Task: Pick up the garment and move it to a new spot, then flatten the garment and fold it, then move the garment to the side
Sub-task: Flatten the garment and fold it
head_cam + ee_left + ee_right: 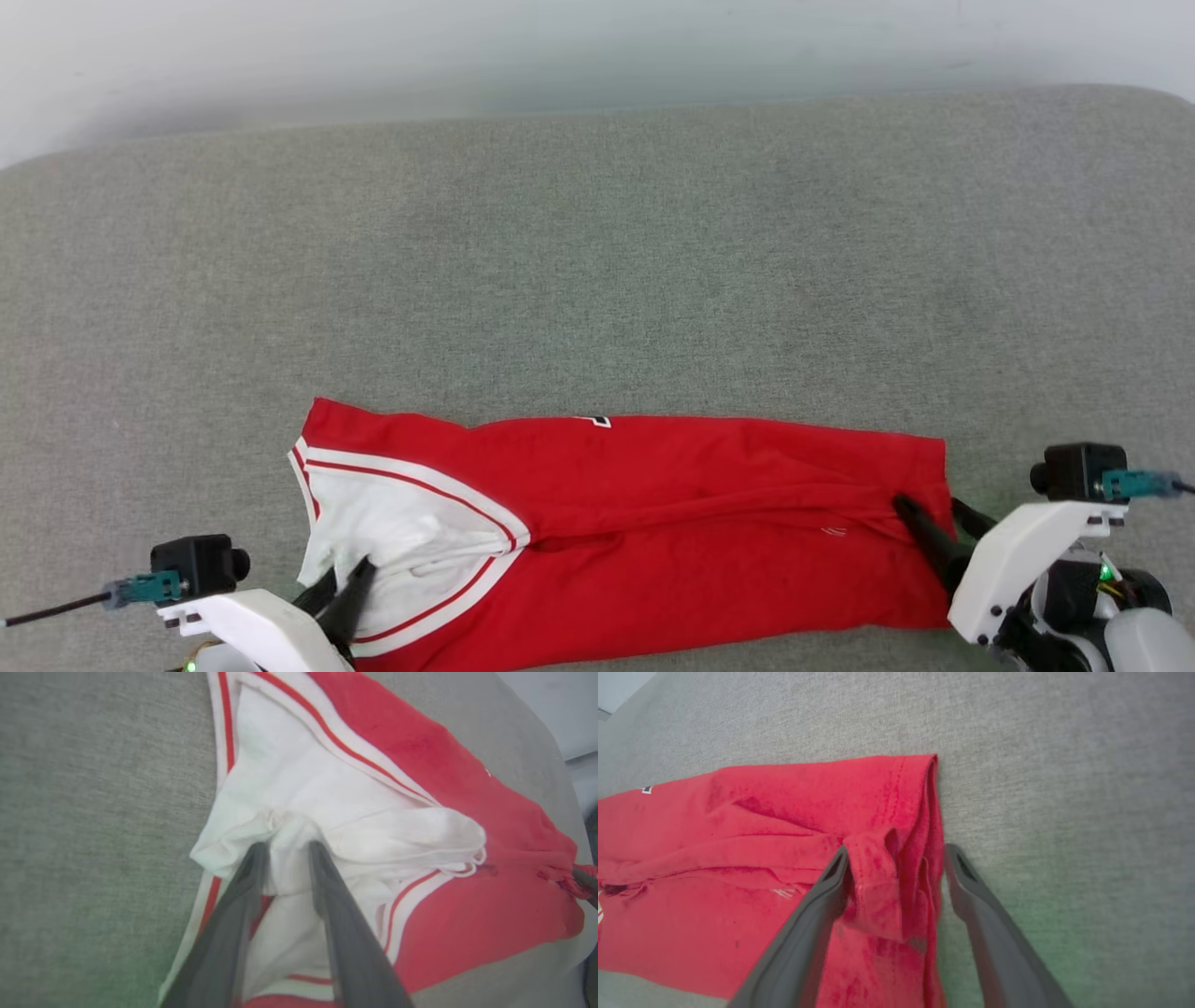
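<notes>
Bright red soft T-shirt [653, 523] with white striped-trim sleeves is lying folded long across the frame's lower centre on the grey fabric table [597, 233]. Left hand [288, 851] is sitting narrow around bunched white sleeve [289, 788], grip impossible to tell; right hand [896, 856] is gaping wide astride the red hem [920, 793].

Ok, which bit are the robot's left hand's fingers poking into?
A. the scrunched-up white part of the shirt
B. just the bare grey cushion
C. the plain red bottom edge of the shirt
A. The left wrist view shows the left hand with its fingertips at the bunched white cloth of the garment, next to the red-and-white trim.
</notes>
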Available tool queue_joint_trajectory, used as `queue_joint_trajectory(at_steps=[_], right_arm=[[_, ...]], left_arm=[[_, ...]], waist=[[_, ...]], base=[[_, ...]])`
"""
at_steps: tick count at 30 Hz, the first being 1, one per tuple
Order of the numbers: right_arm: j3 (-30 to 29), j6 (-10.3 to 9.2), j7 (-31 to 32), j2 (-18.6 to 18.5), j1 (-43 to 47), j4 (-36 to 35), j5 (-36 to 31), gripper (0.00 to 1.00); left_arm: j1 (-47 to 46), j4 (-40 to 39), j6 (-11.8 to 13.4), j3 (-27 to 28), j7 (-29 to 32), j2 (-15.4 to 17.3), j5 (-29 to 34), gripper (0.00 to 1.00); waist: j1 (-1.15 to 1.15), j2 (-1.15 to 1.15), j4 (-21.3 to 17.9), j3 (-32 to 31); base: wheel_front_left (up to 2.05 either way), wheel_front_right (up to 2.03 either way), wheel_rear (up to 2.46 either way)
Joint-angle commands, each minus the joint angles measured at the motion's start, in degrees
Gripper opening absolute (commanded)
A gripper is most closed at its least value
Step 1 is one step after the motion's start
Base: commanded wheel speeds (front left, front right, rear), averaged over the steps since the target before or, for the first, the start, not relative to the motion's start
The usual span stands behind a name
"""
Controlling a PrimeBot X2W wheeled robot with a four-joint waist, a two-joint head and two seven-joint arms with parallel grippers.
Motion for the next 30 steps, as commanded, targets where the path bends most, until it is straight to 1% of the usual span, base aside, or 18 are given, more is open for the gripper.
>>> queue_joint_trajectory(at_steps=[1,4,7,11,15,18,22,26,30], right_arm=[[0.3,-0.04,-1.2,0.1,1.7,0.1,-0.2,1.00],[0.3,-0.03,-4.7,-0.3,2.6,-2.2,-0.1,1.00],[-0.5,-0.03,-6.6,-0.9,4.0,-4.9,-0.2,1.00],[-2.9,-0.03,-5.3,-1.8,4.8,-9.2,-0.5,1.00],[-6.9,-0.03,-0.5,-2.3,5.2,-13.3,-1.8,1.00],[-10.3,-0.03,5.2,-2.8,5.9,-16.3,-3.0,1.00],[-12.8,-0.03,13.0,-3.1,6.5,-18.8,-4.3,1.00],[-12.4,-0.03,17.8,-2.0,6.6,-19.5,-5.4,1.00],[-10.6,-0.03,19.0,-0.5,5.5,-17.5,-5.2,1.00]], left_arm=[[-0.6,0.4,-0.4,-0.3,-1.0,-0.3,1.1,1.00],[-1.4,0.3,-0.4,0.1,-5.0,-1.1,3.3,1.00],[-2.4,-0.7,0.4,0.7,-9.6,-1.5,6.5,1.00],[-3.8,-3.5,1.6,1.5,-15.3,-1.8,11.0,1.00],[-5.2,-6.5,3.3,2.3,-18.1,-1.7,15.8,1.00],[-5.8,-8.7,5.1,2.7,-19.1,-1.6,20.8,1.00],[-6.2,-12.1,7.4,3.5,-19.6,-1.9,27.5,1.00],[-5.9,-15.5,8.5,4.2,-19.8,-2.5,32.7,1.00],[-5.0,-17.4,8.3,4.7,-19.7,-3.4,35.1,1.00]], waist=[[0.01,0.00,-0.1,-0.5],[0.01,0.00,-0.2,-1.6],[0.01,0.00,-0.3,-2.7],[0.01,0.00,-0.2,-4.1],[0.01,0.00,0.2,-4.8],[0.01,0.00,1.1,-4.8],[0.01,0.00,2.5,-4.0],[0.01,0.00,4.2,-2.3],[0.01,0.00,5.5,-0.4]], base=[[0.00,0.00,0.00],[0.00,0.00,0.00],[0.00,0.00,0.00],[0.00,0.00,0.00],[0.00,0.00,0.00],[0.00,0.00,0.00],[0.00,0.00,0.00],[0.00,0.00,0.00],[0.00,0.00,0.00]])
